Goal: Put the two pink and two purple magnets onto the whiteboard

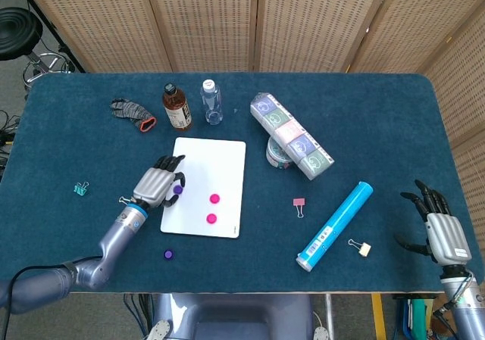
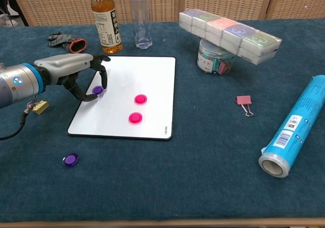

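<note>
Your left hand (image 2: pixel 84 75) reaches in from the left over the left edge of the whiteboard (image 2: pixel 152 75), fingers curled down, and it pinches a purple magnet (image 2: pixel 97 90) between thumb and a fingertip right at the board's surface; you cannot tell from either view whether the magnet already rests on the board. In the head view the same hand (image 1: pixel 158 182) covers the board's left edge, with the magnet (image 1: pixel 176 190) showing just beside its fingers. Two pink magnets (image 2: pixel 140 99) (image 2: pixel 135 118) lie on the board near its middle, one a little nearer than the other, apart from each other and from your hand. The second purple magnet (image 2: pixel 70 160) lies on the blue tablecloth (image 2: pixel 203 177), off the board, near its near-left corner. Your right hand (image 1: pixel 439 230) rests well apart at the near right edge of the table, fingers spread and holding nothing. Far of the board stand a brown bottle (image 2: pixel 105 22) and a clear bottle (image 2: pixel 141 17); a blue roll (image 2: pixel 297 126) lies to the right, with a pink binder clip (image 2: pixel 244 101) between it and the board.
</note>
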Controlling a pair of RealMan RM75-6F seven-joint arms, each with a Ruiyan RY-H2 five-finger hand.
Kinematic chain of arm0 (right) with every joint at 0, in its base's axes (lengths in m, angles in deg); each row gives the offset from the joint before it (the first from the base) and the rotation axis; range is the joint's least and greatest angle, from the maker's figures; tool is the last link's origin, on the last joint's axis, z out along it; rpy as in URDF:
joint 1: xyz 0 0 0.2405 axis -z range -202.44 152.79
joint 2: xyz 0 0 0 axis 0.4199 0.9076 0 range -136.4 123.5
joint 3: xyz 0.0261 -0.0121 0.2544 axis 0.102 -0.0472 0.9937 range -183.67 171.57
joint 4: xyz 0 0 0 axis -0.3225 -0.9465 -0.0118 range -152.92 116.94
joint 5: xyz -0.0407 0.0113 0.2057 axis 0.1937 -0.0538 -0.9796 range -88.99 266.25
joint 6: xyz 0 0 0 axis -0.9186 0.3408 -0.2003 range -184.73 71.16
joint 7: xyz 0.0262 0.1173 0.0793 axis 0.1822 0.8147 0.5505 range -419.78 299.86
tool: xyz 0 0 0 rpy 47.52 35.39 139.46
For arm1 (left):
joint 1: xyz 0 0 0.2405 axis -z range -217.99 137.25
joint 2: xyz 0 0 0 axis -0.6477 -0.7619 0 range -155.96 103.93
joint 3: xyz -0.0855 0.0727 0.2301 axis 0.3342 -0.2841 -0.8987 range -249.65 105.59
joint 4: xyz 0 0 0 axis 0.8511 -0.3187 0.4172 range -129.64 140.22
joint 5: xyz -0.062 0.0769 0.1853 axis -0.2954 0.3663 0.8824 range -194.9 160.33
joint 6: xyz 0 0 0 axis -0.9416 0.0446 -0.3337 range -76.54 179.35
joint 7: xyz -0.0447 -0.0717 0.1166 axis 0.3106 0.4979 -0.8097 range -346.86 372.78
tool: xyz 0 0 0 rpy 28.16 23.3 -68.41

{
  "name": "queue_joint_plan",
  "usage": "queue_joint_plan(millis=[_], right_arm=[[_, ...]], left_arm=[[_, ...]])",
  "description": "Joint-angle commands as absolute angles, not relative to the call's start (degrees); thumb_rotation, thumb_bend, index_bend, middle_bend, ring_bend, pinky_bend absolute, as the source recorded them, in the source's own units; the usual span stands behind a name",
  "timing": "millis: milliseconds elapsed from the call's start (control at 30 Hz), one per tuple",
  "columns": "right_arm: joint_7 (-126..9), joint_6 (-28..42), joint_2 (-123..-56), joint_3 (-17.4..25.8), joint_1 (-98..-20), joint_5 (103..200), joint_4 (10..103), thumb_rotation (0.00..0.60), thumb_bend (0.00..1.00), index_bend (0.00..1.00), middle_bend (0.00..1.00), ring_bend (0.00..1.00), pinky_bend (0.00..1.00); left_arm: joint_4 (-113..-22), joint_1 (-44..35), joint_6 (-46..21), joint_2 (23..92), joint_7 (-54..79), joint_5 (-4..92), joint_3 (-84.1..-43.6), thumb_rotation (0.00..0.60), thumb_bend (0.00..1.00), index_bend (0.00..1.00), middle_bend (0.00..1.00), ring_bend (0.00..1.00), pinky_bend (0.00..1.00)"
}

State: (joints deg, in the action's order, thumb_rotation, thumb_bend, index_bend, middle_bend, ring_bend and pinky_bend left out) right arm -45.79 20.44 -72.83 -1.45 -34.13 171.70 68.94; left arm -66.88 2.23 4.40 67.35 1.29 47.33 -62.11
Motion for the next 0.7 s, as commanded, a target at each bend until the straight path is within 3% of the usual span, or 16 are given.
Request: queue_joint_plan(millis=[33, 100, 333, 500, 700], right_arm=[[-45.78, 20.49, -72.81, -1.44, -34.09, 171.70, 68.97, 0.600, 0.23, 0.19, 0.00, 0.00, 0.00], [-45.77, 20.57, -72.80, -1.42, -34.06, 171.70, 68.97, 0.600, 0.22, 0.19, 0.00, 0.00, 0.00], [-45.87, 20.66, -72.79, -1.44, -34.03, 171.80, 69.01, 0.600, 0.22, 0.19, 0.00, 0.00, 0.00], [-45.99, 20.71, -72.84, -1.47, -34.02, 171.89, 69.05, 0.600, 0.22, 0.19, 0.00, 0.00, 0.00], [-46.38, 20.59, -72.99, -1.60, -34.08, 172.01, 69.12, 0.600, 0.23, 0.19, 0.00, 0.00, 0.00]], left_arm=[[-67.51, 2.33, 4.48, 67.16, 0.76, 46.68, -62.18, 0.600, 0.36, 0.45, 0.00, 0.00, 0.00], [-68.08, 2.31, 4.44, 66.93, 0.91, 46.49, -62.16, 0.600, 0.35, 0.38, 0.00, 0.00, 0.00], [-70.41, 2.13, 4.18, 64.93, 0.87, 46.50, -62.57, 0.600, 0.35, 0.32, 0.00, 0.00, 0.00], [-72.76, 1.11, 2.63, 62.85, 2.88, 48.42, -63.04, 0.600, 0.35, 0.31, 0.00, 0.00, 0.00], [-77.28, -1.58, 0.31, 57.35, 8.27, 55.46, -66.36, 0.600, 0.35, 0.33, 0.00, 0.00, 0.00]])
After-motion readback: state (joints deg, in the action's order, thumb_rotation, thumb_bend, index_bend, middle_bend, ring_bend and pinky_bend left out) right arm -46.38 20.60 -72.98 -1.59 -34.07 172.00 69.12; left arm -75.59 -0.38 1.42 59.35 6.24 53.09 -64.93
